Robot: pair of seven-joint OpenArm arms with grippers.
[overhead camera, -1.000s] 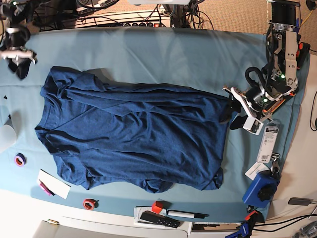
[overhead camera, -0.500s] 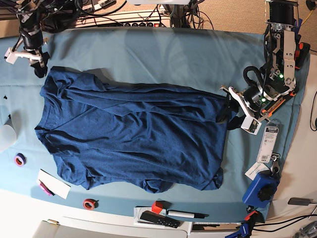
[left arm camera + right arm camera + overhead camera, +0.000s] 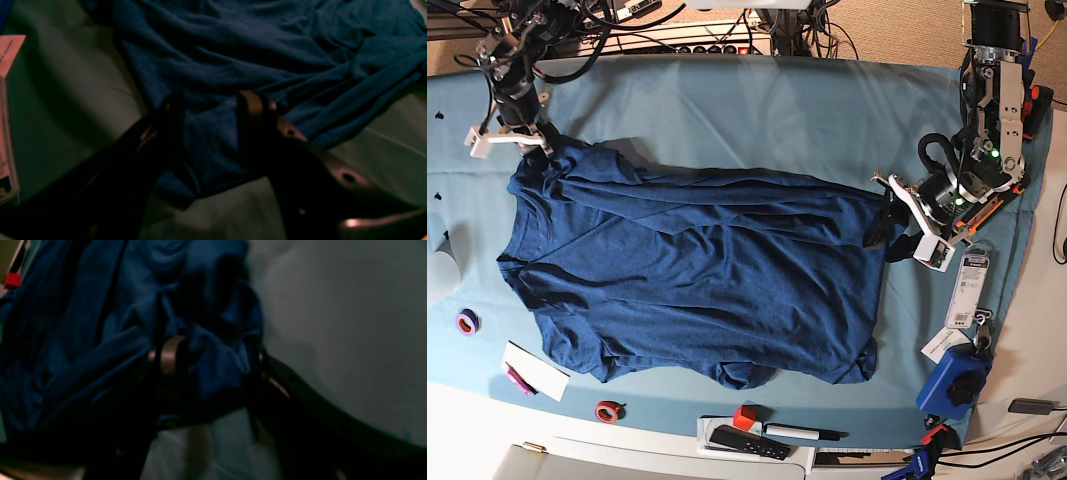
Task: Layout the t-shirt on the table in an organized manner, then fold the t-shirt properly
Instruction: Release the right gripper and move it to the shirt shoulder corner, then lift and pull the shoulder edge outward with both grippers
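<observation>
The t-shirt (image 3: 692, 275) is seen spread roughly flat but wrinkled across the middle of the tabletop (image 3: 757, 110), with its lower hem bunched near the front edge. The laying-out step is judged to be in hand, folding not yet begun. At the shirt's right edge the left pincer (image 3: 899, 222) is placed with its jaws parted, and in the left wrist view a flap of the shirt's edge is seen lying between the two fingers (image 3: 255, 103); nothing is clamped there. At the far left corner the right pincer (image 3: 525, 142) is set on the shirt, likewise released, and in the right wrist view a bunched ridge of fabric is seen between its spread jaws. The next move is judged to call for both pincers to be closed on the cloth between them, after which the two ends could be drawn apart so that the creases are pulled out. Care would be needed that only a single edge is caught.
</observation>
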